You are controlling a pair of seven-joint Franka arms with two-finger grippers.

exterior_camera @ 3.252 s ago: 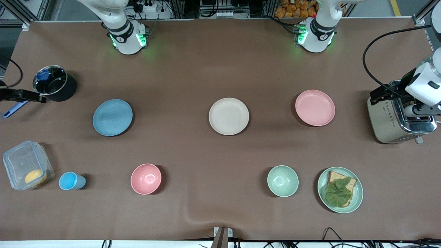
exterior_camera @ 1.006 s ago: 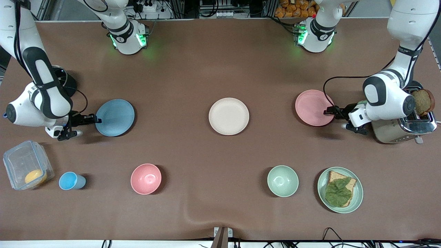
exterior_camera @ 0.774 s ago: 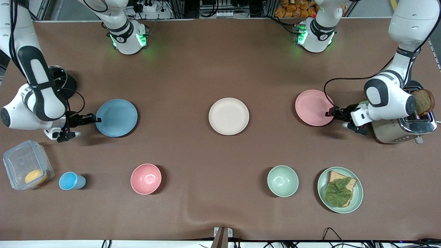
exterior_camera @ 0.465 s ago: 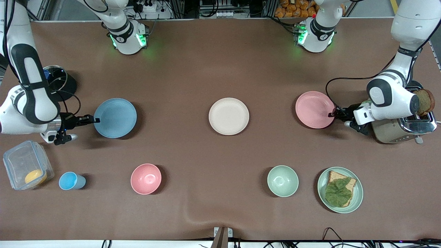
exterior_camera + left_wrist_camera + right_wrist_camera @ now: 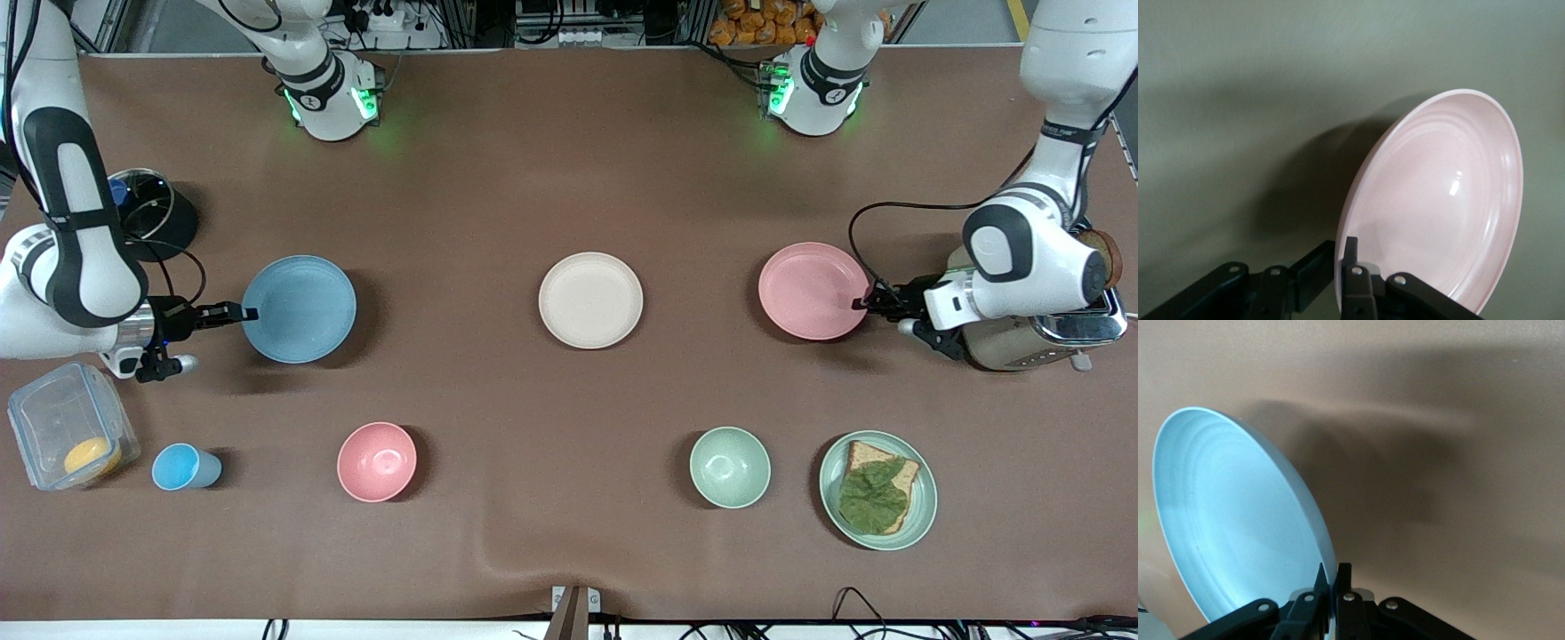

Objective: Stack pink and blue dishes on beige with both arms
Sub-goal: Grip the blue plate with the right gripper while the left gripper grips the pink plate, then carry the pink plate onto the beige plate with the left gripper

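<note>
The pale pink plate hangs above the table toward the left arm's end, its shadow below it. My left gripper is shut on its rim beside the toaster; the left wrist view shows the pink plate pinched in my left gripper. The light blue plate is lifted toward the right arm's end, my right gripper shut on its rim. In the right wrist view the blue plate sits clamped in my right gripper. The beige plate lies flat mid-table between them.
A toaster stands by the left arm. A pot, a clear box and a small blue cup are at the right arm's end. A pink bowl, green bowl and green plate with toast lie nearer the camera.
Both arms came in from the table's ends and shut on the plates' rims. Over the last second both plates have risen off the table, their shadows widening.
</note>
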